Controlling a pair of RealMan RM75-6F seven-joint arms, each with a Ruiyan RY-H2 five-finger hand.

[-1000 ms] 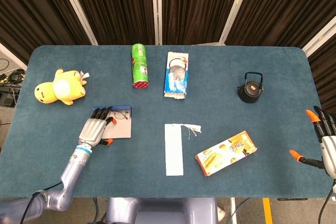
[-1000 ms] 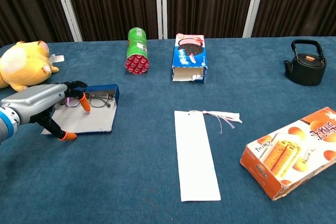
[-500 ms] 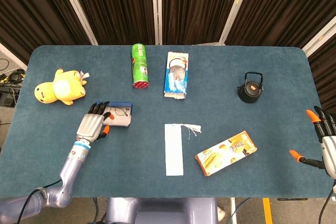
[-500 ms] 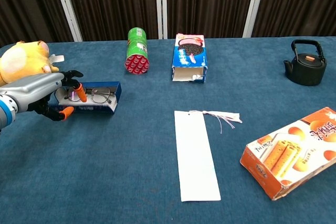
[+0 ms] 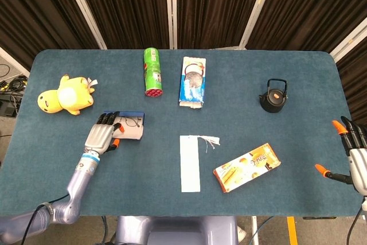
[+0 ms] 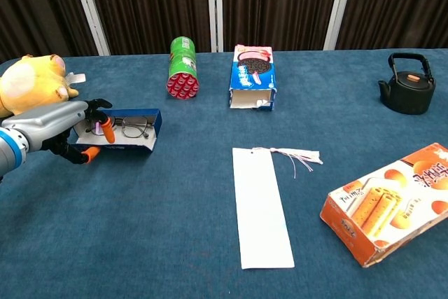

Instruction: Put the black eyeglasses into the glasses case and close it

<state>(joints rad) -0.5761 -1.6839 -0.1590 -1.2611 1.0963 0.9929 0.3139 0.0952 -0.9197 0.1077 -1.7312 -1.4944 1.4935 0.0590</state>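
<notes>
The blue glasses case (image 6: 126, 148) lies at the table's left, also seen in the head view (image 5: 136, 135). The black eyeglasses (image 6: 133, 128) lie inside it, against the far wall (image 5: 133, 123). My left hand (image 6: 59, 127) is at the case's left end (image 5: 102, 134). It pinches the near lid flap between thumb and fingers, and the flap stands raised off the table. My right hand (image 5: 352, 159) hovers at the table's far right edge with fingers spread and nothing in it.
A yellow plush toy (image 5: 66, 96) sits behind my left hand. A green can (image 5: 152, 72) and a cookie box (image 5: 192, 81) lie at the back, with a black kettle (image 5: 273, 97) to the right. A white bookmark (image 5: 190, 163) and an orange snack box (image 5: 247, 167) lie near the front.
My left hand has lifted the case's lid flap from flat on the table to raised and folded toward the glasses. The right hand has barely moved.
</notes>
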